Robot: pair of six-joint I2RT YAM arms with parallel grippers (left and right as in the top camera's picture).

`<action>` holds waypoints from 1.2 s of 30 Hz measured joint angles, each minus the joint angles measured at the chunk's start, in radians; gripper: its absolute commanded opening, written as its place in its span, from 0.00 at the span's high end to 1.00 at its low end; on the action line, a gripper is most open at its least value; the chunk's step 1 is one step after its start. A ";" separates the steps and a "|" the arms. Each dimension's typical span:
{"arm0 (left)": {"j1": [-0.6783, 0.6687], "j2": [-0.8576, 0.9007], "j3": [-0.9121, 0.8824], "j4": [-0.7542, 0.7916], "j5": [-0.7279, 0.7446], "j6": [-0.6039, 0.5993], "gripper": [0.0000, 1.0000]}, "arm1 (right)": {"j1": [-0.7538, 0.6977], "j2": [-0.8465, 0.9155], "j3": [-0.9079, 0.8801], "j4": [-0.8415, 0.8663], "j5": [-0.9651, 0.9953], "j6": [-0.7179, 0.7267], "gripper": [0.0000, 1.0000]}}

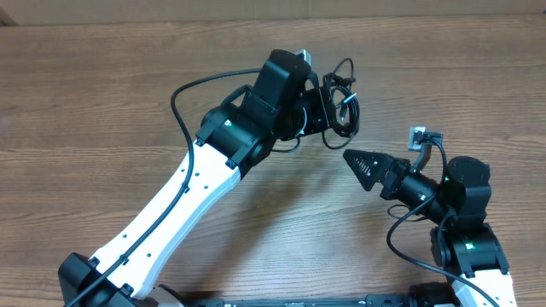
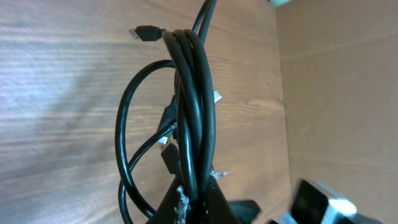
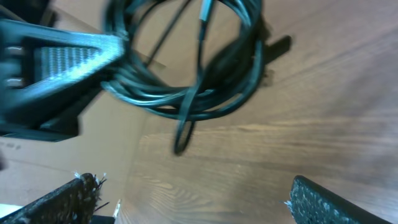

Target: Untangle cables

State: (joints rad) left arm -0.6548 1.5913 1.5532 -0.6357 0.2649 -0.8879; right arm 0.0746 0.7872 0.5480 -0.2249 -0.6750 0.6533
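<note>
Left gripper (image 1: 328,109) is clamped hard on the cables (image 1: 345,101). In the left wrist view its jaws pinch several strands of the coil (image 2: 194,112) together, not one. The bundle hangs off its fingertips over the middle of the table (image 1: 128,51), well away from the cardboard wall (image 2: 336,93). Right gripper (image 1: 362,167) is spread wide and empty, pointed at the coil and just short of it. From the right wrist view the coil (image 3: 155,99) sits above and between its two fingers, with one strand (image 3: 183,134) dangling lower than the rest.

Risks as I see them:
- Right closes on the whole bundle rather than that loose strand, so any pull just cinches the loops tighter.
- Left's multi-strand pinch locks everything, so nothing can slide out even with a clean grab.
- The USB plug (image 2: 146,32) lies right against the bundle and the outer loop (image 2: 122,124) is wide, so a plug dragged through could catch on a loop and jam.
- The coil is blurred in the right wrist view and may be swinging, so a close could miss or clip only the edge.
- Left's finger (image 3: 62,56) is right at the coil, so a deep approach by right risks finger-to-finger contact.
- A hard tug could strip the bundle out of left's grip.
</note>
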 measured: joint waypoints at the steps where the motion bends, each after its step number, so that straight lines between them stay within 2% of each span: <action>1: -0.003 0.000 0.000 0.000 0.014 -0.006 0.96 | 0.000 0.000 0.001 -0.042 0.029 -0.003 0.04; 3: -0.006 0.000 0.000 0.000 0.055 -0.029 0.96 | 0.000 0.001 0.001 -0.112 0.106 -0.002 0.04; 19: -0.006 0.000 0.000 0.053 0.256 -0.043 0.96 | 0.000 0.038 0.001 -0.233 0.348 0.024 0.04; 26: -0.006 0.000 0.000 0.061 0.298 0.067 0.96 | 0.000 0.069 0.001 -0.262 0.424 0.024 0.04; 36: -0.006 0.000 0.000 0.057 0.328 0.327 0.96 | 0.000 0.105 0.001 -0.357 0.593 0.028 0.04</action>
State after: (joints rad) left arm -0.6613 1.5913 1.5532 -0.5785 0.5926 -0.5610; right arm 0.0746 0.8917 0.5488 -0.5816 -0.0822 0.6811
